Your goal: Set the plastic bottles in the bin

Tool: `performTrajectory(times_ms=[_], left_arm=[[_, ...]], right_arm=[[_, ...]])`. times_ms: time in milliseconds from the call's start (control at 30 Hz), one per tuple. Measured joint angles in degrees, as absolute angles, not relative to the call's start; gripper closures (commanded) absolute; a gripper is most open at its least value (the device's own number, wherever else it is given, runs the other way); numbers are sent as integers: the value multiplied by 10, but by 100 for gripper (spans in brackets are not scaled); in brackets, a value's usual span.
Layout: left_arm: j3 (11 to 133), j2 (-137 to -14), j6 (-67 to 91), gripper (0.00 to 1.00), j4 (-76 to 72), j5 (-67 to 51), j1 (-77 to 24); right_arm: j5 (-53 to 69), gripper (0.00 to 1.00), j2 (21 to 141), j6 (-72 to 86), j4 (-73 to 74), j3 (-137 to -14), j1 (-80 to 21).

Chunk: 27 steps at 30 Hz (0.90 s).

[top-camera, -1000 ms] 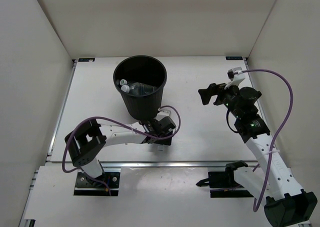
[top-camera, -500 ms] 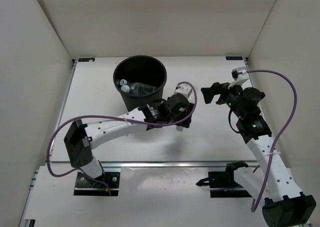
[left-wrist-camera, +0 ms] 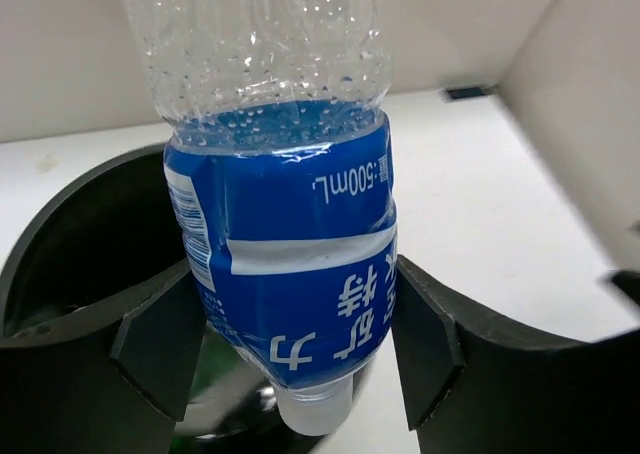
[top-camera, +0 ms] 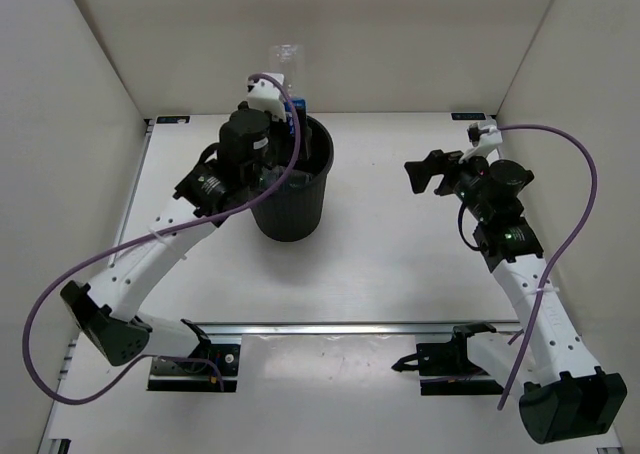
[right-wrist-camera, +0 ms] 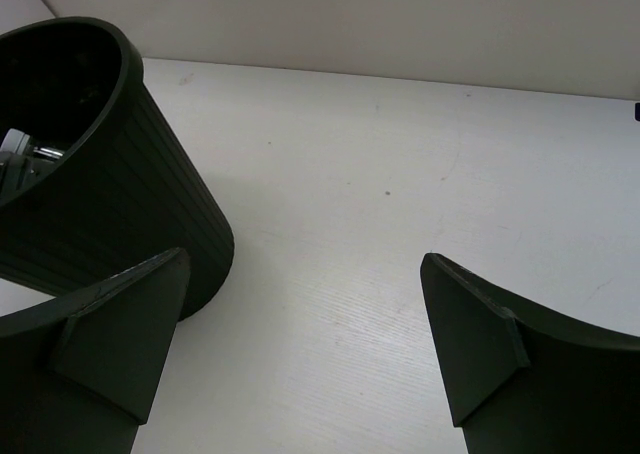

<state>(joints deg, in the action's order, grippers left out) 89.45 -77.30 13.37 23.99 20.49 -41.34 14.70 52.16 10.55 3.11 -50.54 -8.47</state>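
Note:
My left gripper [top-camera: 294, 112] is opening to let go of the clear bottle with the blue label [top-camera: 288, 58], which is cap down above the far rim of the black bin [top-camera: 290, 212]. In the left wrist view the blue label [left-wrist-camera: 285, 244] sits between both fingers [left-wrist-camera: 160, 354], with the bin's rim [left-wrist-camera: 60, 204] below and something green inside. My right gripper [top-camera: 425, 172] is open and empty to the right of the bin, above the table. The right wrist view shows the bin [right-wrist-camera: 130, 174] at the left and a clear object inside it [right-wrist-camera: 22, 152]. My left arm hides most of the bin's inside in the top view.
White walls close in the table on the left, back and right. A metal rail [top-camera: 330, 326] runs along the near edge by the arm bases.
My left arm has swung up from the table in front of the bin to above the bin, carrying the blue-labelled bottle. The right arm has barely moved.

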Motion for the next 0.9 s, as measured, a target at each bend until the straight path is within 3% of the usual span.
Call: performTrajectory(times_ms=[133, 233, 300, 633, 900], left_arm=[[841, -790, 106, 19, 230, 218, -396], [809, -800, 99, 5, 233, 229, -392], [789, -798, 102, 1, 234, 230, -386], [808, -766, 118, 1, 271, 215, -374], [822, -636, 210, 1, 390, 173, -183]], right_arm=[[147, 1, 532, 105, 27, -514, -81], [147, 2, 543, 105, 23, -519, -82], [148, 2, 549, 105, 21, -520, -82], [133, 1, 577, 103, 45, -547, -107], [68, 1, 588, 90, 165, -591, -108]])
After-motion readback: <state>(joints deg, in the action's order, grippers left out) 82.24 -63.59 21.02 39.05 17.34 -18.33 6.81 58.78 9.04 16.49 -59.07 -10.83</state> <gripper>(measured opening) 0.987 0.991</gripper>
